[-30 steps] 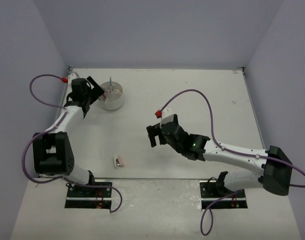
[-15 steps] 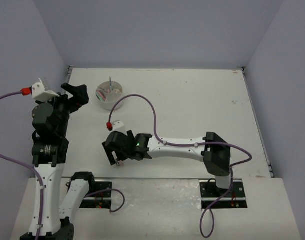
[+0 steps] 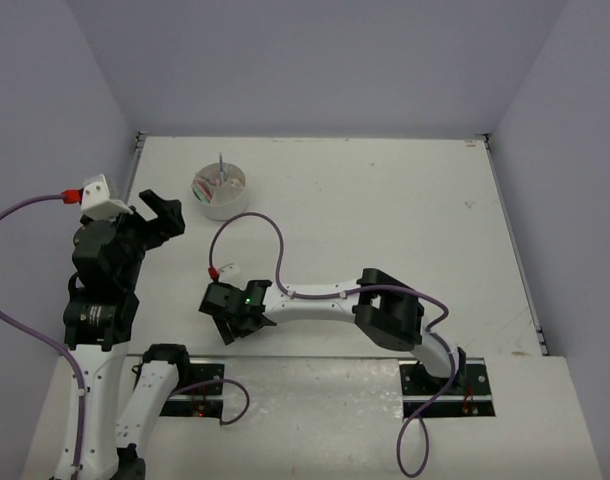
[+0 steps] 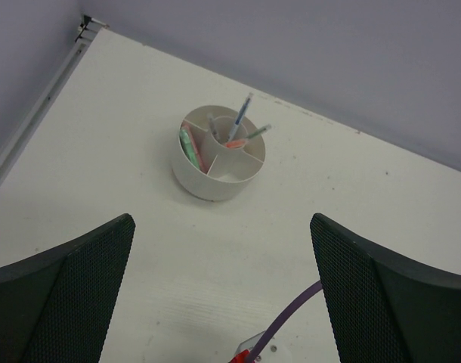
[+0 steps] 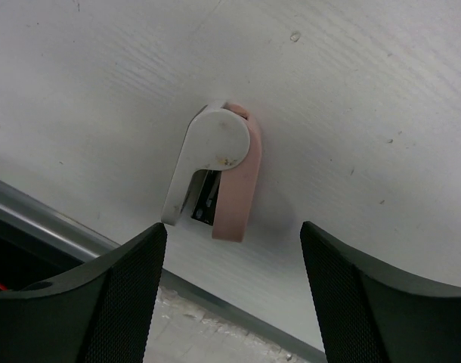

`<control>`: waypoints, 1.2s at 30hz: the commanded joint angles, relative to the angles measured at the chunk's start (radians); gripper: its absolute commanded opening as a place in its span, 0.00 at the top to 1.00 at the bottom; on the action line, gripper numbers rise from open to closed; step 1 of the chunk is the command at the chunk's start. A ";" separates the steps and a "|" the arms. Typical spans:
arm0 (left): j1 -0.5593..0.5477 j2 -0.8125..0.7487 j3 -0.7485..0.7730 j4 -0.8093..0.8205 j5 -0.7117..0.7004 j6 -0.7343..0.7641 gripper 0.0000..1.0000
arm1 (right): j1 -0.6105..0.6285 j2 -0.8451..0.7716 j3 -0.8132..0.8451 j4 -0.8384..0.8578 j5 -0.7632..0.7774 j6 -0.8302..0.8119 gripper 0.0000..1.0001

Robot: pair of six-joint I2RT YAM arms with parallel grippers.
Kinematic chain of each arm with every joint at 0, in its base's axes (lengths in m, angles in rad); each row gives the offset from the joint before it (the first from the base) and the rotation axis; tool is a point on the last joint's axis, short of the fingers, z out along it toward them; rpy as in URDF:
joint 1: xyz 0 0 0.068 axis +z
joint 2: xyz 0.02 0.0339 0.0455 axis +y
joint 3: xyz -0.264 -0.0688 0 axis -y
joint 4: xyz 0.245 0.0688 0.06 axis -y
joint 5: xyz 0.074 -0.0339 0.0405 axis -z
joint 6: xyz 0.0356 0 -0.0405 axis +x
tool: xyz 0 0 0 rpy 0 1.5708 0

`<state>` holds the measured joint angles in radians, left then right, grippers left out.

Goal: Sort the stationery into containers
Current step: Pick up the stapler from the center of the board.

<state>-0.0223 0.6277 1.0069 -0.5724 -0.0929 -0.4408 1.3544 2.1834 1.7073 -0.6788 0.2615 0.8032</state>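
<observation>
showing only at the wrist: pink stapler (image 5: 215,178) within the right gripper (image 5: 232,231)

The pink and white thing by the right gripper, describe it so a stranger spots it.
Find the white table's near edge, then the right gripper. Between its fingers lies a pink block with a curved white cap, the only item outside the round dish.

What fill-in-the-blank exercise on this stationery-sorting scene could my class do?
The round white divided dish sits near the table's far ____ corner. The thin pens stand upright in its ____ compartment. The right gripper's jaws are ____ either side of the small white-and-pink piece. The left gripper holds ____.
Missing words: left; centre; open; nothing.
</observation>
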 commanded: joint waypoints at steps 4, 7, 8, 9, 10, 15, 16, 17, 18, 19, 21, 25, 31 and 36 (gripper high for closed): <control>-0.004 0.008 -0.071 0.043 0.045 0.028 0.00 | 0.005 0.049 0.052 0.015 0.000 -0.021 0.29; -0.004 0.006 -0.097 0.059 0.060 0.021 0.00 | 0.004 0.065 0.066 0.014 0.027 -0.020 0.31; -0.004 0.006 -0.105 0.065 0.068 0.018 0.00 | 0.003 0.071 0.071 0.013 0.043 -0.015 0.33; -0.004 0.006 -0.111 0.074 0.079 0.016 0.00 | 0.002 0.078 0.075 0.012 0.060 -0.009 0.34; -0.004 0.006 -0.115 0.078 0.086 0.013 0.00 | 0.000 0.083 0.083 0.012 0.070 -0.003 0.36; -0.004 0.007 -0.123 0.086 0.088 0.008 0.00 | -0.009 0.093 0.104 -0.004 0.090 0.011 0.54; -0.004 0.007 -0.125 0.085 0.088 0.012 0.00 | -0.009 0.093 0.104 -0.016 0.101 0.014 0.61; -0.004 0.006 -0.126 0.085 0.088 0.013 0.00 | -0.009 0.089 0.102 -0.023 0.109 0.016 0.67; -0.004 0.007 -0.133 0.086 0.088 0.013 0.00 | -0.008 0.075 0.097 -0.032 0.118 0.019 0.79; -0.004 0.007 -0.141 0.089 0.088 0.006 0.00 | -0.009 0.060 0.074 -0.030 0.139 0.023 0.85; -0.004 0.010 -0.168 0.107 0.109 -0.022 0.00 | -0.008 -0.008 -0.006 0.027 0.178 0.000 0.90; -0.004 0.051 -0.245 0.172 0.293 -0.126 0.00 | -0.014 -0.279 -0.320 0.366 0.223 -0.221 1.00; -0.005 0.140 -0.489 0.631 0.783 -0.382 0.00 | -0.016 -0.630 -0.668 0.701 0.252 -0.539 1.00; -0.050 0.179 -0.597 0.952 0.949 -0.559 0.00 | -0.017 -0.784 -0.777 0.760 0.258 -0.650 1.00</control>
<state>-0.0326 0.8023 0.4509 -0.0207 0.6076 -0.7974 1.3370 1.4904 0.9770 -0.1032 0.4591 0.3125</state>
